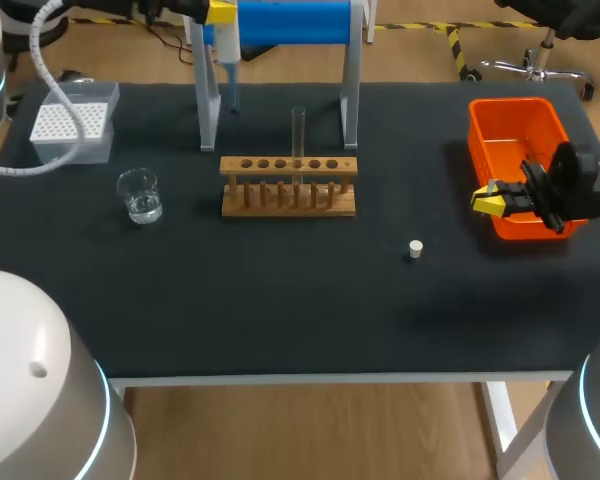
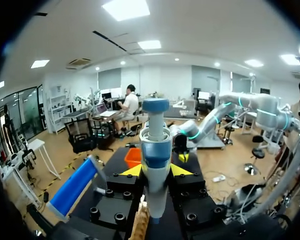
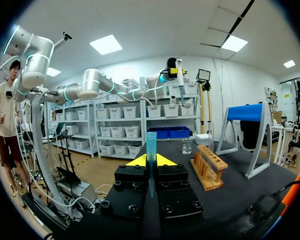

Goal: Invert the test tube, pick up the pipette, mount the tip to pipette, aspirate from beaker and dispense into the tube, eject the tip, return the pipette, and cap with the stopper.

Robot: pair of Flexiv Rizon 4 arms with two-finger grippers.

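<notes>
My left gripper (image 1: 220,12) is at the back by the blue-topped stand (image 1: 280,60), shut on the white and blue pipette (image 1: 226,55). In the left wrist view the pipette (image 2: 155,160) stands upright between the yellow fingertips. A clear test tube (image 1: 298,130) stands upright in the wooden rack (image 1: 288,186). The beaker (image 1: 140,195) with some liquid sits at the left, and the white tip box (image 1: 75,122) is behind it. The small white stopper (image 1: 415,249) lies on the mat. My right gripper (image 1: 488,201) hangs at the orange bin (image 1: 515,130), shut on a blue pipette tip (image 3: 150,150).
The stand's two grey legs rise just behind the rack. The orange bin sits at the right edge of the table, under my right wrist. Black mat lies between the rack, the stopper and the front edge.
</notes>
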